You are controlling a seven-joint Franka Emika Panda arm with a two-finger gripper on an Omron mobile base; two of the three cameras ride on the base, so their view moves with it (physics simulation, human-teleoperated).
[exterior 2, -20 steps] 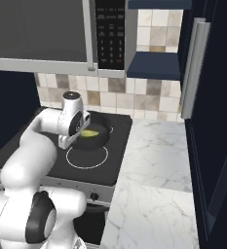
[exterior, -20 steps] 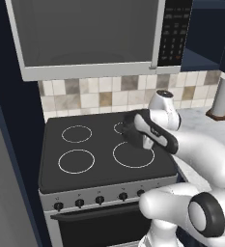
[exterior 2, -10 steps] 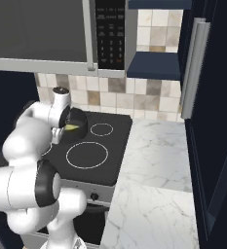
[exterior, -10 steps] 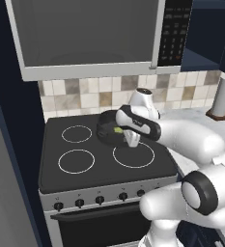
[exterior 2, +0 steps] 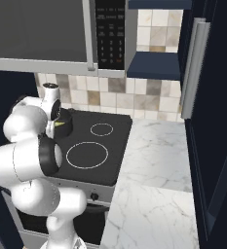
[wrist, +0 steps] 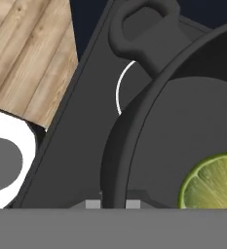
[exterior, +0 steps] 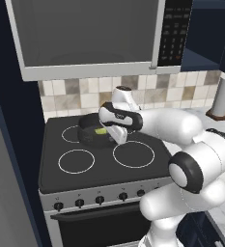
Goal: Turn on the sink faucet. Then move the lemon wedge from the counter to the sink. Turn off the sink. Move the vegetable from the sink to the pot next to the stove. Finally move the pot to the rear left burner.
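Gripping the rim of the pot (exterior: 95, 136), the pincer (exterior: 118, 136) is clamped shut on the pot's right edge, seen from the left base camera. Pot sits on the stove (exterior: 85, 166), only partly over the rear left burner ring, whose outline partly shows at the pot's left side. Lemon wedge (exterior: 100, 130) lies inside the pot, yellow-green, near the pincer side. Front left ring and front right ring are bare.

Right base camera: arm hides most of the pot (exterior 2: 65, 125); a bit of the wedge (exterior 2: 60, 123) shows at the arm's edge. Stove (exterior 2: 112, 160) has the marble worktop (exterior 2: 159, 175) to its right.

Hand camera: pot rim (wrist: 129, 126) runs up from the bottom edge between the finger tips; one loop handle (wrist: 143, 26) at top; lemon wedge (wrist: 215, 182) at lower right on the pot floor. Wooden floor shows beyond the stove edge.
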